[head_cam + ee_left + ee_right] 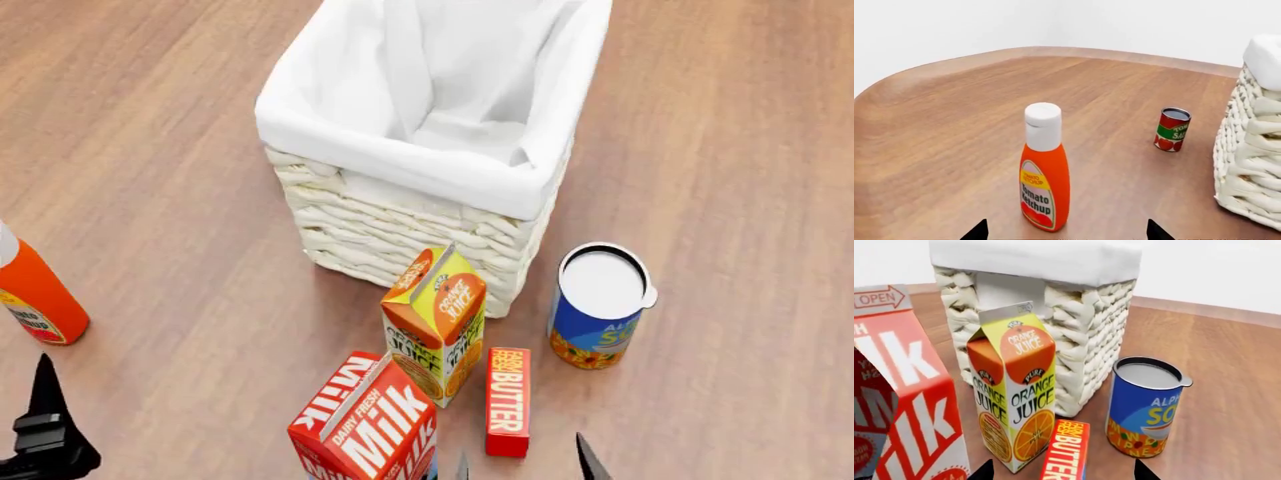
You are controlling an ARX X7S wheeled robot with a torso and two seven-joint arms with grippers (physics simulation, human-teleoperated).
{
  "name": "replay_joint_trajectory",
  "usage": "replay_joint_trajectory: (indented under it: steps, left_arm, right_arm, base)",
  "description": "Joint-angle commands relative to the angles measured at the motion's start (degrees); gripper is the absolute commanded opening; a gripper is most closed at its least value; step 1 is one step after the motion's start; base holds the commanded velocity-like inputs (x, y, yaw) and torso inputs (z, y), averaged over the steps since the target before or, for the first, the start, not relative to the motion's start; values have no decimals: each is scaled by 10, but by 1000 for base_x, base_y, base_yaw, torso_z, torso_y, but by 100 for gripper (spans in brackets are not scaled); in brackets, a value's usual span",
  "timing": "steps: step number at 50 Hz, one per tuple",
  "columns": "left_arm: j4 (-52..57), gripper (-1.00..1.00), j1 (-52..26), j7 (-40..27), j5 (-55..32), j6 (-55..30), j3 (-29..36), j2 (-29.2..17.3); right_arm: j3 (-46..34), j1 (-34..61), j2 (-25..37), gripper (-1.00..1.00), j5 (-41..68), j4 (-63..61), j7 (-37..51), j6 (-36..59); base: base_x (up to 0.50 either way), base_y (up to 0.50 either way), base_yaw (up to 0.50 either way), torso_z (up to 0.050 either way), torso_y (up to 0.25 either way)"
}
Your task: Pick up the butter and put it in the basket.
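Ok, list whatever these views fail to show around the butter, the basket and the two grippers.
- Butter: lower end cut off by the right wrist view's edge.
- Right gripper: only the fingertips show at the head view's edge, so what they close on cannot be told.
- Left gripper: only two dark tips show in the left wrist view.
- Basket floor: hidden by folds of its cloth liner in the head view.

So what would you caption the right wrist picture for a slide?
Open right gripper approaching the butter, flanked by orange juice carton and blue can, basket behind.
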Motion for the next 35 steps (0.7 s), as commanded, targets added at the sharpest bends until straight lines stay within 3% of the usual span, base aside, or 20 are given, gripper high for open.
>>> replay_joint_trajectory:
  steps: [1, 35]
  left_arm:
    - [5, 100, 6, -2, 1, 2, 4, -2]
    - [19, 100, 15, -7, -2, 1, 12, -6]
  right_arm:
    - [-2, 20, -2, 100, 5, 16, -1, 6]
    - [-9, 68, 3, 100, 47, 4, 5, 152]
  base:
    - [0, 0, 0, 0, 0]
    - [0, 0, 0, 0, 0]
